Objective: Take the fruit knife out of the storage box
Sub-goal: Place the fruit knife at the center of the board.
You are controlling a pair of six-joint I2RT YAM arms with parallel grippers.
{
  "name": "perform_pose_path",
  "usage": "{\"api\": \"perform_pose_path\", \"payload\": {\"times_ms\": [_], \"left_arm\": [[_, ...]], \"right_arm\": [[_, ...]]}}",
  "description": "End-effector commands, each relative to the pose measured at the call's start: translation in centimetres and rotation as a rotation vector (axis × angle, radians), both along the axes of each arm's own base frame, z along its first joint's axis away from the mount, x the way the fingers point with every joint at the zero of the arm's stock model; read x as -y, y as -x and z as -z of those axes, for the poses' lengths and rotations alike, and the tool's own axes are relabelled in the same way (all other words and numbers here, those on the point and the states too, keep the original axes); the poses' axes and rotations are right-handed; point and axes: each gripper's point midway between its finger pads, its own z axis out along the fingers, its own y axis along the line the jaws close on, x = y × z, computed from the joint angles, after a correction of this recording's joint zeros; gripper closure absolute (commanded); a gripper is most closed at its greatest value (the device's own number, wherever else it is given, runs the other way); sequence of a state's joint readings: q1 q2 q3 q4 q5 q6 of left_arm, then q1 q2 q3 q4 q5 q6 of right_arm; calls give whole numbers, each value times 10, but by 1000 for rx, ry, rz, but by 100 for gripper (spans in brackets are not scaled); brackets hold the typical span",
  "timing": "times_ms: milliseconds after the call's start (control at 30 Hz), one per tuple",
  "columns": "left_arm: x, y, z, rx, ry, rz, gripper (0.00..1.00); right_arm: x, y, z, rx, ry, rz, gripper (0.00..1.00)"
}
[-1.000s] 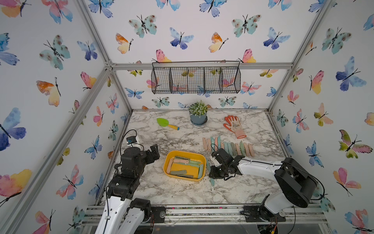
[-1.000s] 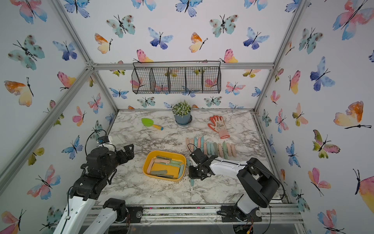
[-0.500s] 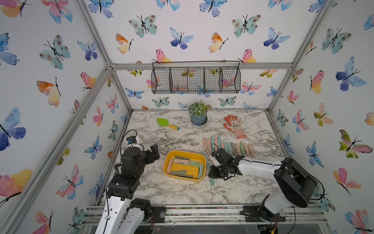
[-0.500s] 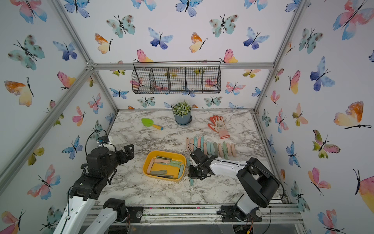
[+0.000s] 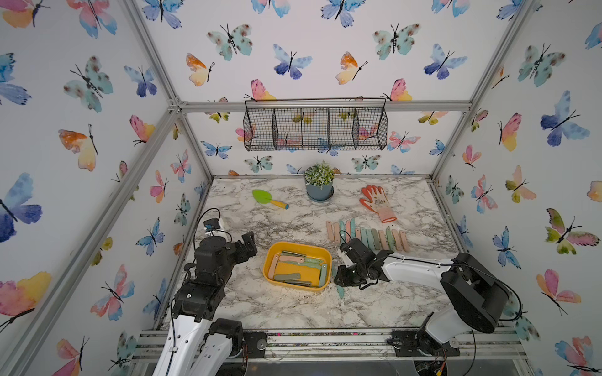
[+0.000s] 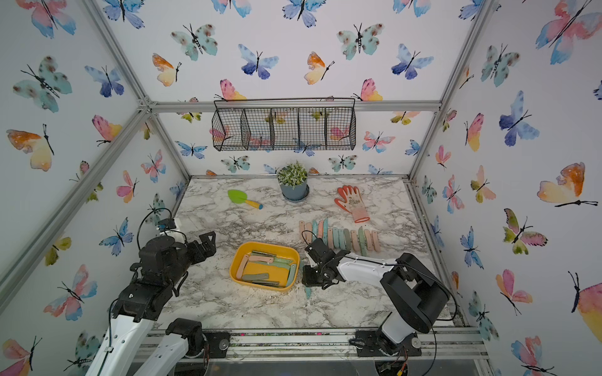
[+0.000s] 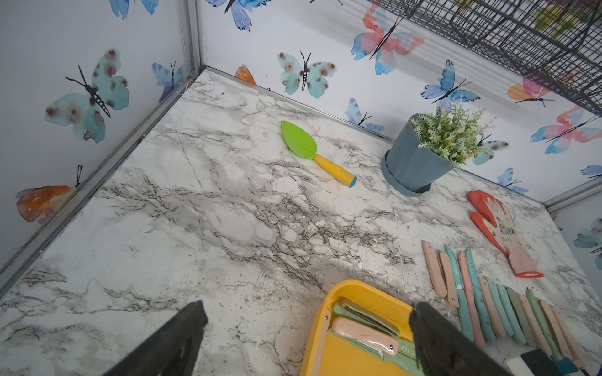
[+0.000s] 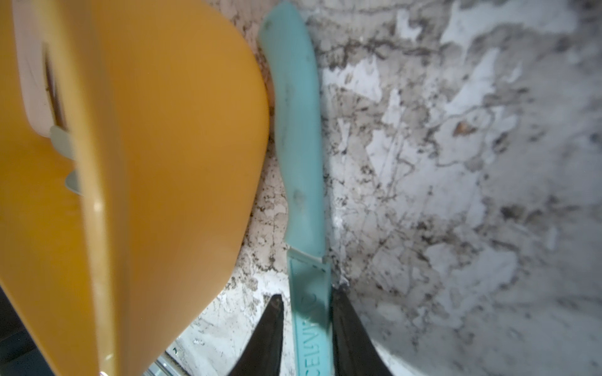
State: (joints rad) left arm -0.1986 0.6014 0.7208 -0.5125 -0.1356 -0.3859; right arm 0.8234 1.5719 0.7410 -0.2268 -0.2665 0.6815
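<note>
- table [image 5: 293, 312]: marble-patterned top on which all loose items are carried.
- wire basket [image 5: 315, 128]: black, divided into compartments, hung above the table's back edge.
- storage box [image 5: 297, 247]: yellow-orange tub with rounded corners, set about midway between the left and right edges and nearer the front edge. Several pink and green knives [image 5: 291, 259] are held inside it.
- row of knives [image 5: 387, 236]: pink, teal and green, laid side by side toward the right edge, behind the storage box.
- potted plant [image 5: 319, 182]: grey-blue pot, stood upright at the middle of the back edge.
- glove [image 5: 379, 203]: orange and pink, laid flat toward the back right corner.
- trowel [image 5: 268, 198]: green blade and yellow handle, laid toward the back left corner.
- left gripper [image 5: 250, 244]: held above the table near the left edge, apart from the storage box. Its jaws are spread wide.
- right gripper [image 8: 308, 293]: lowered just beside the right wall of the storage box. Its jaws are parted slightly astride the teal blade. Marble is seen between one finger [image 8: 272, 325] and the blade; contact by the other finger cannot be told.
- fruit knife [image 8: 299, 146]: teal, laid on the table outside the storage box, just beside and along its right wall.
</note>
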Motion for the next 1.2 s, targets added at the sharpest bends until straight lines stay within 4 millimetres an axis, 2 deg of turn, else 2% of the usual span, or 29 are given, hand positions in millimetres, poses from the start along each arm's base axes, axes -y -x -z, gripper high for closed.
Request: {"api": "perform_pose_path", "payload": {"times_ms": [0,133,400,467,533,700,933,1167], "left_arm": [[2,-1,1,6,4,3,2],[1,-1,1,7,3,2,2],[2,-2,2,1,4,4,2],[2,-2,3,-1,2,4,2],[2,-2,2,1,3,3,2],[1,-2,1,5,2,0,2],[1,-2,2,2,3,1,2],[0,-1,1,6,0,-7,1]], "right_arm": [[8,3,10,-15,35,12,70],[6,-6,-5,36,22,28,68],[14,-39,-73,307,4,56,62],[11,-44,-82,361,-17,34,61],[10,-46,-78,354,7,20,60],[13,-44,-49,240,154,-29,60],[15,-43,-41,231,165,-31,59],[-1,-44,-24,188,171,-114,59]]}}
